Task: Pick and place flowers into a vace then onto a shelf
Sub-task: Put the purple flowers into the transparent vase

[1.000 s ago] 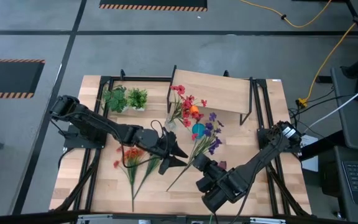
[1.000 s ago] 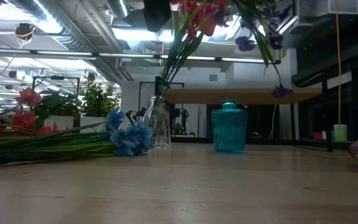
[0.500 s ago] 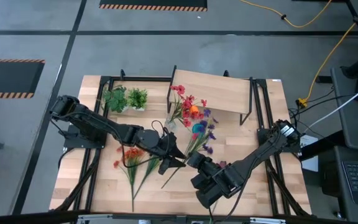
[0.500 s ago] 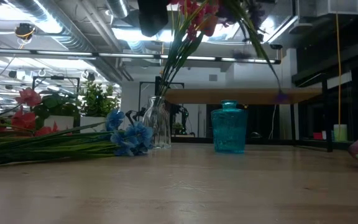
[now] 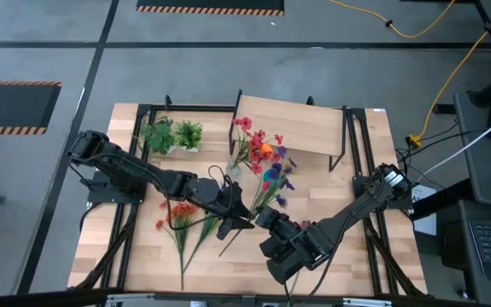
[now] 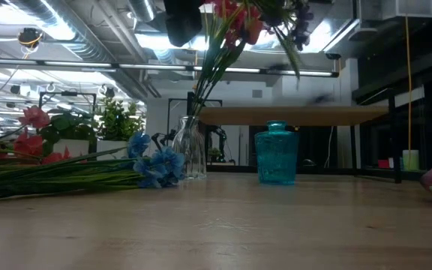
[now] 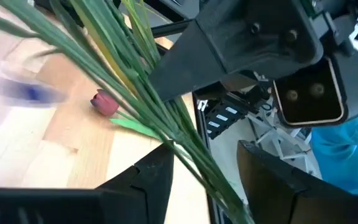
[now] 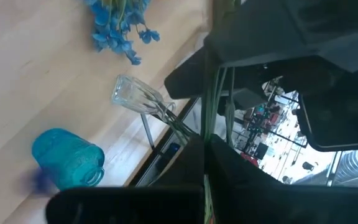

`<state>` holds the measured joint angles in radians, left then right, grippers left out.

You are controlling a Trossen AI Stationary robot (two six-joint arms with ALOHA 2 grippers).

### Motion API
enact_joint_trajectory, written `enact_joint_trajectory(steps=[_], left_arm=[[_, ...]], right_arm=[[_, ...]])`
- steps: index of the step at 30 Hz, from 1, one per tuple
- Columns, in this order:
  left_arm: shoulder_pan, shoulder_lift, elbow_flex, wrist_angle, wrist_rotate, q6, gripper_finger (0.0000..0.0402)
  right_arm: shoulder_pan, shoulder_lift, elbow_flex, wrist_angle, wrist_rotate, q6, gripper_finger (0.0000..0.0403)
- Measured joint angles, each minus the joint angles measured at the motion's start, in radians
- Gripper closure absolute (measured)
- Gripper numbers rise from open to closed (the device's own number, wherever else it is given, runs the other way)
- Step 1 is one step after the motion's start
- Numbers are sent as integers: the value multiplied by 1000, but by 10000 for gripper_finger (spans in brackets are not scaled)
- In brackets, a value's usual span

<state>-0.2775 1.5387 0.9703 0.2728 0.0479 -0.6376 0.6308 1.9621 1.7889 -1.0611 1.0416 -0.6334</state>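
Observation:
My right gripper (image 5: 267,219) is shut on a purple flower spray (image 5: 273,183) above the table's middle. The blooms (image 6: 300,11) hang high over the teal vase (image 5: 271,175). My left gripper (image 5: 244,215) is open right beside it. The spray's green stems (image 7: 166,118) pass between its two fingers without being clamped. A clear glass vase (image 6: 190,148) holding red-pink flowers stands left of the teal vase (image 6: 276,154). Orange-red flowers (image 5: 177,213) and blue flowers (image 6: 156,161) lie flat on the table. A dark red bud (image 7: 104,102) lies on the wood. My right gripper pinches the bundle of green stems (image 8: 207,118) partway along their length, the fingers lying across them. The spray is lifted clear of the table and tilted. Its blooms point toward the teal vase and its cut end (image 5: 222,252) points toward the near edge.
The shelf (image 5: 292,128), a light-wood board on black legs, stands behind the vases at the far side. Two green leafy tufts (image 5: 173,135) sit at the far left. Bare tabletop (image 5: 348,205) lies on the right and along the near edge.
My right gripper has moved toward the table's left, closer to my left gripper, carrying the purple spray. The spray has swung with it: its blooms have shifted left and gathered over the teal vase, and the stems have come between my left gripper's fingers.

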Motion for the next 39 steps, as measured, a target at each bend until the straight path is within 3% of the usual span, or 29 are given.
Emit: enact_joint_trajectory(steps=[8,14,25,34,39], left_arm=[[0,0,0,-4,-1,53,321],[1,0,-1,-31,11,56,390],[-1,0,-1,-58,40,49,394],[-15,0,-1,-71,36,109,396],[-62,0,-1,-134,21,195,396]], right_arm=[[1,0,0,8,-1,13,402],[18,0,0,27,-1,123,368],[90,-8,0,14,-18,236,309],[149,-74,0,-59,-184,505,307],[197,-81,0,-148,-207,683,330]])
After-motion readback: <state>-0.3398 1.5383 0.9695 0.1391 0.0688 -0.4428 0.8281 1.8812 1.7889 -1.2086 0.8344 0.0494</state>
